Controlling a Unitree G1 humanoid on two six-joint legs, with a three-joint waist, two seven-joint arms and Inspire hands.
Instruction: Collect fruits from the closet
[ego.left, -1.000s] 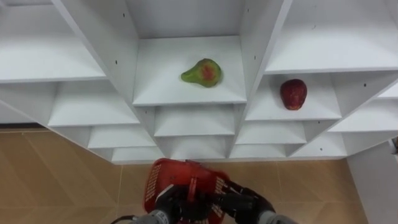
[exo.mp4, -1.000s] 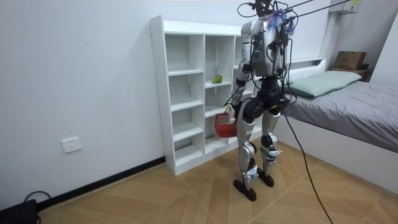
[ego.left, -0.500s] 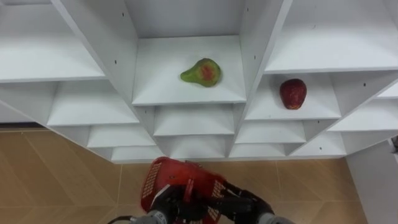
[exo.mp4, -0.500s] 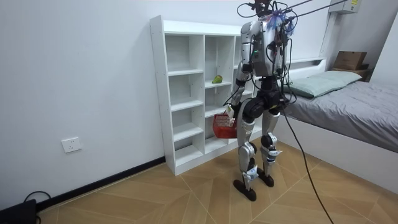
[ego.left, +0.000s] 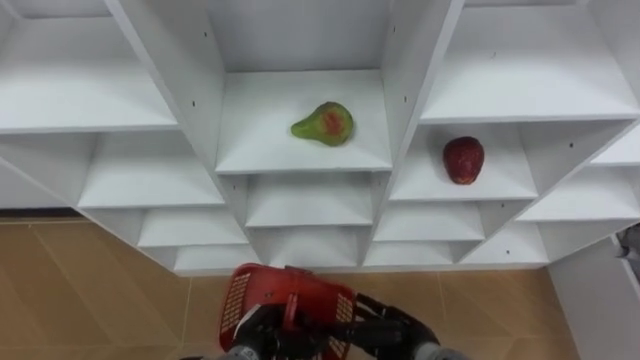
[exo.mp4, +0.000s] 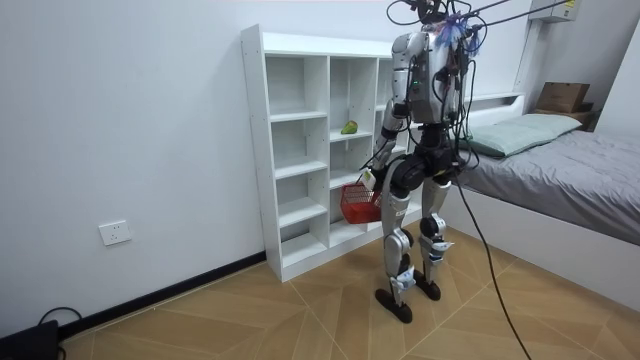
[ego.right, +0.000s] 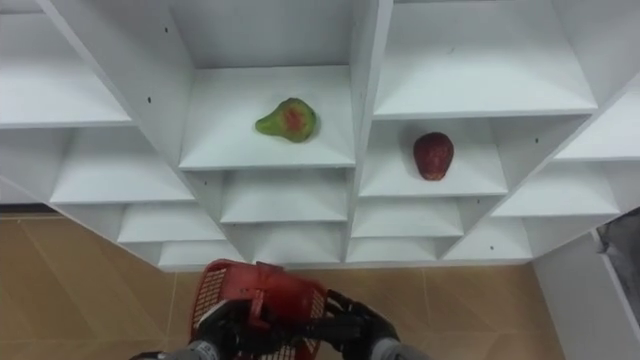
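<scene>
around me | grey bed (exo.mp4: 575, 190) at the room view's right, pale pillow (exo.mp4: 520, 130) on it | brown cardboard box (exo.mp4: 562, 96) by its headboard | wall socket (exo.mp4: 115, 233) low on white wall (exo.mp4: 120, 110) | wooden floor (exo.mp4: 250, 320) under me

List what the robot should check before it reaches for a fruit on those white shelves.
1. Pear lying free on the closet shelf in the middle column: ok.
2. Apple lying free on a right-column shelf: ok.
3. Red basket gripped by left hand: ok.
4. A hand free to pick fruit: ok, the right hand is open.
5. Room inside the basket: cannot tell, its inside is hidden.
6. Robot standing close before the closet: ok.
</scene>
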